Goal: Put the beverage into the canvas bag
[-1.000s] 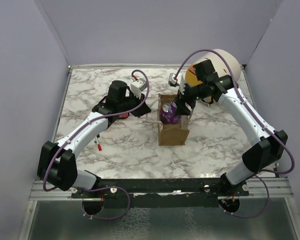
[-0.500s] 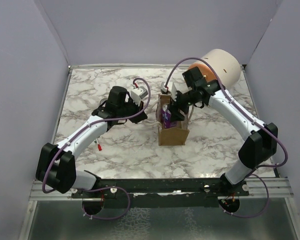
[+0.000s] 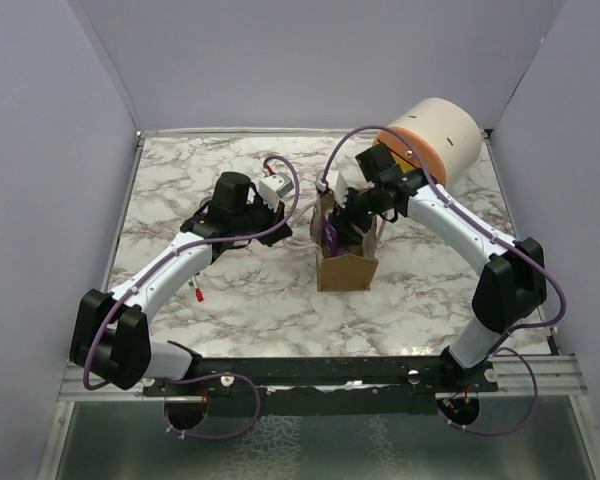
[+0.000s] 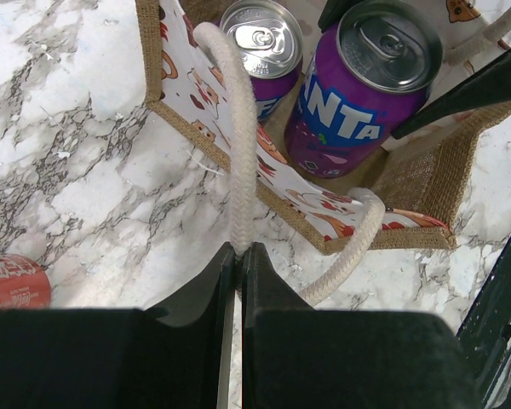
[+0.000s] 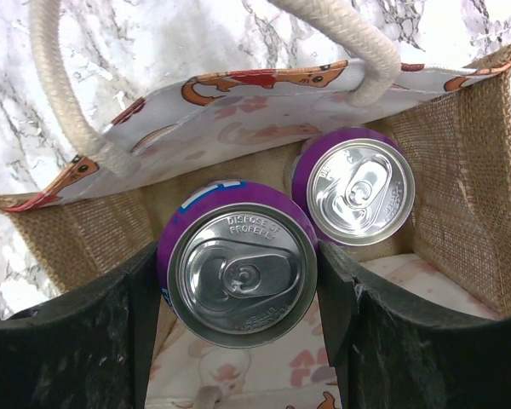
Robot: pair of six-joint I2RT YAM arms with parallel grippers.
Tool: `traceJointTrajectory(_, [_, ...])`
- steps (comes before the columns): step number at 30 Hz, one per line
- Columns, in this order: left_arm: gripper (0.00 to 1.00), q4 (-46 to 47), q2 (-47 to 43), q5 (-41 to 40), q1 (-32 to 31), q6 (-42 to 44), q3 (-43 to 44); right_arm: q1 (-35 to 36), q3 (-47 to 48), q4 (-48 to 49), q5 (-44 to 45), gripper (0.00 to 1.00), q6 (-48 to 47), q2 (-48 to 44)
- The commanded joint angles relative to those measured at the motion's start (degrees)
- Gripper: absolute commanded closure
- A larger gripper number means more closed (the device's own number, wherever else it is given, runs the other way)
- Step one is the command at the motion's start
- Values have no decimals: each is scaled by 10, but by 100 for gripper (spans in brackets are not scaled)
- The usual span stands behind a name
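Gripping a purple can (image 5: 238,273) in tan bag (image 5: 468,187), right jaws; left jaws pinch handle (image 4: 238,145)

A white marble table (image 3: 240,290) veined with grey sits between plain lavender walls (image 3: 310,60). A large cream cylinder (image 3: 435,135) with an orange band lies tilted in the far right corner. A red can (image 4: 13,281) lies on the marble, partly cut off by the picture's edge. A small red object (image 3: 196,295), too small to identify, lies on the left side. A black rail (image 3: 310,372) runs along the near edge.
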Motion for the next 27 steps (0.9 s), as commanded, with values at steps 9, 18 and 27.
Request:
traceJointTrajectory(9, [100,-7,-13,24,9,10,10,11,-64,128,20,99,10,-23])
traceJointTrajectory(18, [100,-9,-5,34,9,7,17,15,-97,175,41,98,27,-25])
traceJointTrajectory(27, [100,-9,-3,40,9,7,17,20,-102,196,52,96,59,-12])
